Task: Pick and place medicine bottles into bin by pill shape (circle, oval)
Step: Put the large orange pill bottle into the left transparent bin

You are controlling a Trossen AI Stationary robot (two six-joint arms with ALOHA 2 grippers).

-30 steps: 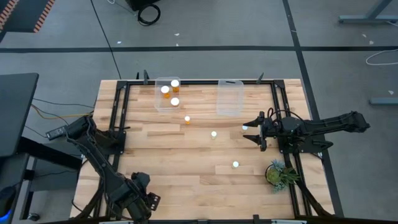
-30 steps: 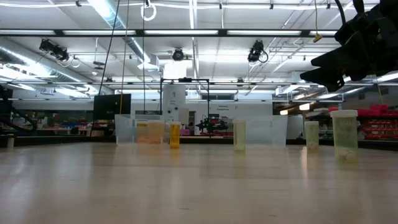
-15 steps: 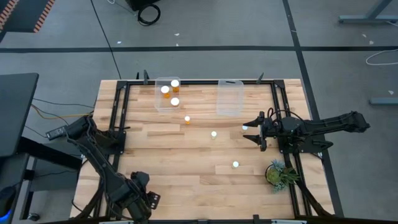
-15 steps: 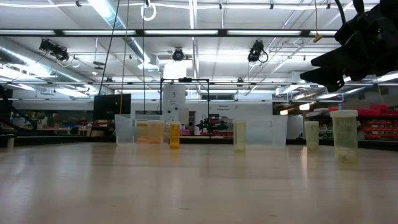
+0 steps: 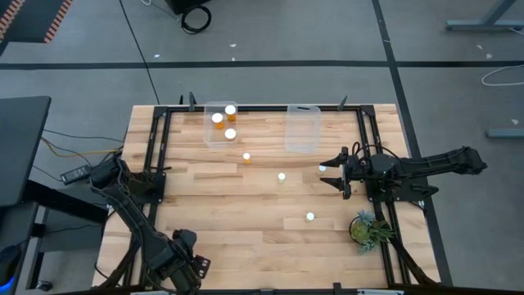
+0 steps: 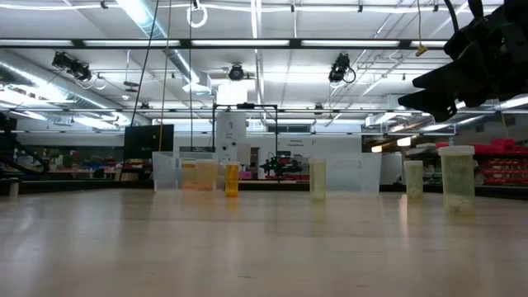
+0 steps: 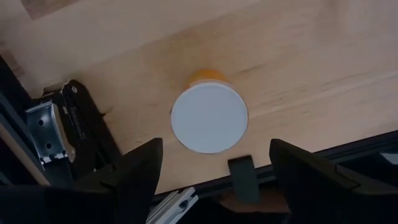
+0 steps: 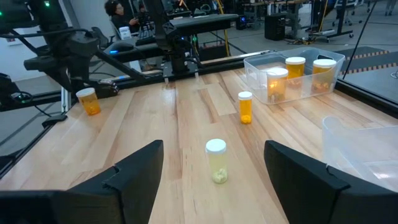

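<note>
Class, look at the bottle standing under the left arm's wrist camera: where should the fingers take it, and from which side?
Grip the white cap of the amber bottle from straight above. It stands upright on the table, its cap facing the left gripper, whose open fingers are apart wider than the round cap.

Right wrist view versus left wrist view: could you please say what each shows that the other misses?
Only the right wrist view shows a clear bin holding three bottles, an empty bin and loose bottles. Only the left wrist view looks straight down on one bottle's white cap, ahead of the open left claw. Both show the wooden table.
</note>
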